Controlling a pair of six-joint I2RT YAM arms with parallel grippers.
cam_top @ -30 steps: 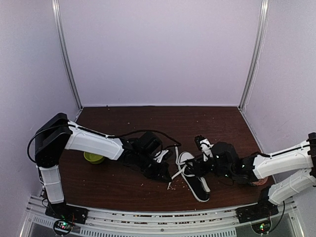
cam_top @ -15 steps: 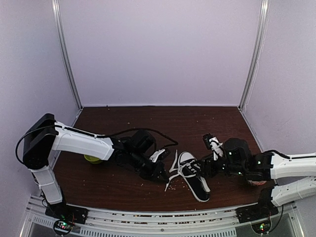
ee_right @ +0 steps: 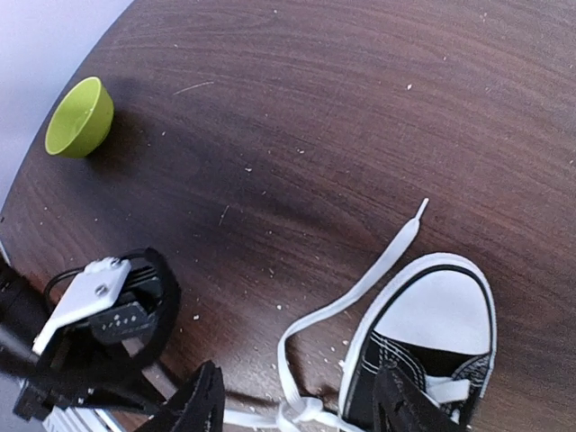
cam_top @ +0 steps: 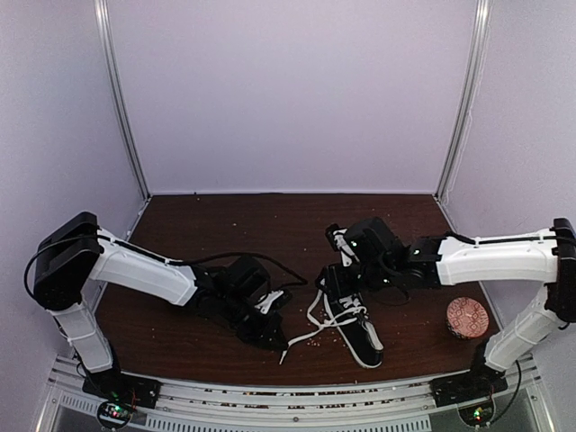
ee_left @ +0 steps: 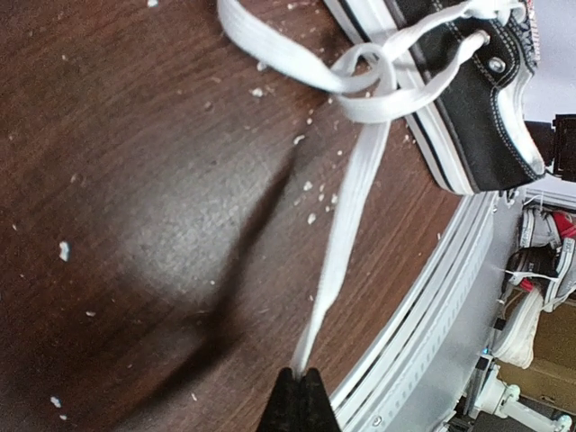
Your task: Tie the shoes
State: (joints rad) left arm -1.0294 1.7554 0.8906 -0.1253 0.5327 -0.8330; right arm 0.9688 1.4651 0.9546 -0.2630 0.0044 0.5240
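Observation:
The black shoe (cam_top: 358,328) with white sole lies near the table's front, its white toe cap (ee_right: 441,310) toward the back. My left gripper (cam_top: 273,339) is low over the table to the shoe's left, shut on a white lace (ee_left: 346,198). That lace runs taut from the fingertips (ee_left: 301,396) to a loose crossing (ee_left: 364,85) beside the shoe (ee_left: 468,99). My right gripper (cam_top: 339,270) hovers over the toe end, open (ee_right: 301,405), with nothing between its fingers. A second lace end (ee_right: 387,256) lies free on the wood beside the toe.
A green bowl (ee_right: 81,117) sits at the far left, hidden behind the left arm in the top view. A round patterned disc (cam_top: 467,317) lies at the right. The metal rail of the table's front edge (ee_left: 423,315) is close to the left gripper. Crumbs dot the wood.
The left gripper has drawn its lace toward the near left, pulling it straight. The right arm has swung from the shoe's right side to over the toe, and its lace now lies free.

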